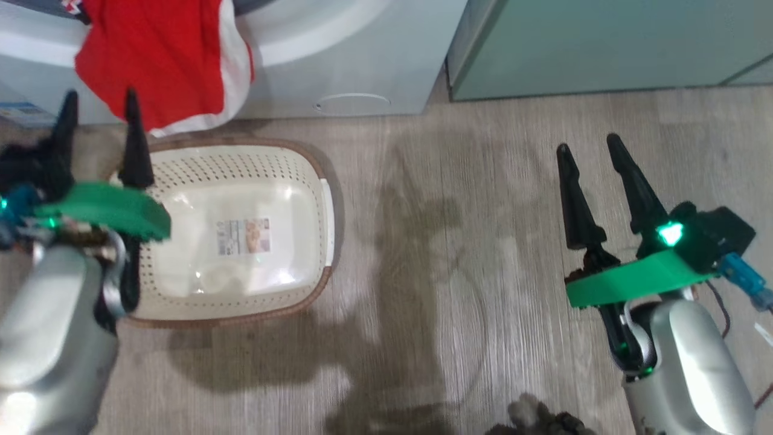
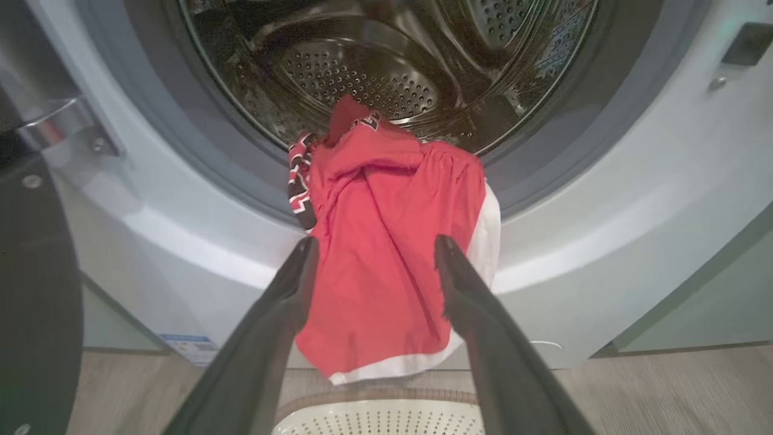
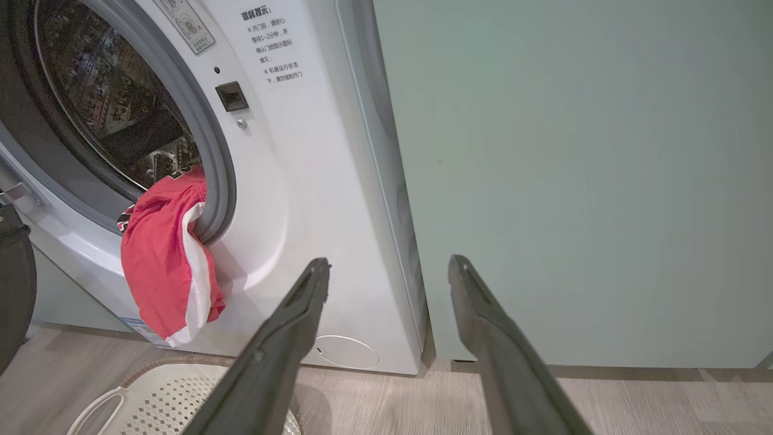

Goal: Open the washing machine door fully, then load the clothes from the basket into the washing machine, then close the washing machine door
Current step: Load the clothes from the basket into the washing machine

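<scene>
I see the red jersey (image 2: 386, 284) hanging out of the washing machine (image 2: 604, 254) at frame upper left, above the basket (image 2: 380, 418). Left pincer (image 2: 377, 241) and right pincer (image 3: 389, 261) both gape wide, holding nothing.

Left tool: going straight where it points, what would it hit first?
Probably the red clothes hanging from the washing machine, straight ahead of the left tool; the gap is hard to judge.

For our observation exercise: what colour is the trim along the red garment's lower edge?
White, on the clothes; clearest in the left wrist view.
</scene>
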You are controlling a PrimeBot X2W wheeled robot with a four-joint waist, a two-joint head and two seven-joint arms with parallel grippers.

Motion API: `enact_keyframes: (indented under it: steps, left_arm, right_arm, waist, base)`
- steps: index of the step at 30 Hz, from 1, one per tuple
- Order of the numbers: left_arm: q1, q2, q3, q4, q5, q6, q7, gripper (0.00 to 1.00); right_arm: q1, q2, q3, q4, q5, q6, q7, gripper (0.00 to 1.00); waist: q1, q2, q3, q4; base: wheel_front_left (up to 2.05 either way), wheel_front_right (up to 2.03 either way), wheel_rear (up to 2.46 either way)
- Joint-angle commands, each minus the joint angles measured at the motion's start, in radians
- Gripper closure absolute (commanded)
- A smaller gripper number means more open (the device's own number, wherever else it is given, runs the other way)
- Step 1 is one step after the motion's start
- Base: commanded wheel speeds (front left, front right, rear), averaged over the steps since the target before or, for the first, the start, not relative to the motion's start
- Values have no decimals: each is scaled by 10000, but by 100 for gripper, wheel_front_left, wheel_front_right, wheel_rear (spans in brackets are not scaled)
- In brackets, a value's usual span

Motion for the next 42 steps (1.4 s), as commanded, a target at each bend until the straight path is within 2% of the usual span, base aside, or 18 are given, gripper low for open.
enact_keyframes:
  steps: [1,6,7,11,18,23,36,37,38,39,40,42]
  left_arm:
    - [-632,258,460,113,-110,-122,67,0]
    - [-1876,356,410,1658,-335,-689,451,0]
    - [-2342,431,351,2260,-395,-941,665,0]
    - [-3217,558,157,3335,-491,-1467,1217,0]
    - [-4367,635,10,4775,-679,-1994,2001,0]
    - [-5251,655,-10,5835,-757,-2088,2452,0]
    - [-6764,777,121,8034,-907,-1924,2819,0]
    - [-6851,808,119,8119,-894,-1912,2772,14]
    - [-6933,838,103,8190,-872,-1924,2721,43]
    - [-7003,853,101,8247,-871,-1955,2648,84]
    - [-7053,857,92,8327,-872,-1978,2619,100]
    - [-7130,850,40,8493,-856,-2017,2634,100]
  right_arm:
    - [-245,-20,279,-355,109,0,-117,0]
    - [-486,-20,492,-288,294,0,-200,0]
    - [-564,-20,567,-236,372,0,-233,0]
    - [-693,-20,694,-140,506,0,-281,0]
    - [-889,-20,815,-86,687,0,-309,0]
    - [-942,-20,867,-202,804,0,-313,0]
    - [-1000,-20,1092,-317,1169,0,-315,0]
    - [-995,-20,1098,-326,1188,0,-315,0]
    - [-990,-20,1105,-337,1204,0,-315,0]
    - [-980,-20,1110,-346,1220,0,-315,0]
    - [-965,-20,1111,-350,1233,0,-315,0]
    - [-934,-20,1094,-350,1251,0,-315,0]
  waist:
    - [0,0,360,-207]
    - [0,0,839,-537]
    - [0,0,973,-659]
    - [0,0,1182,-862]
    - [0,0,1421,-1075]
    - [0,0,1537,-1199]
    - [0,0,1694,-1710]
    - [0,0,1696,-1740]
    - [0,0,1702,-1770]
    - [0,0,1699,-1796]
    - [0,0,1693,-1813]
    - [0,0,1672,-1828]
  base:
    - [0,0,0]
    - [0,0,0]
    - [0,0,0]
    - [0,0,0]
    - [0,0,0]
    - [0,0,0]
    - [0,0,0]
    - [0,0,0]
    - [0,0,0]
    - [0,0,0]
    - [0,0,0]
    - [0,0,0]
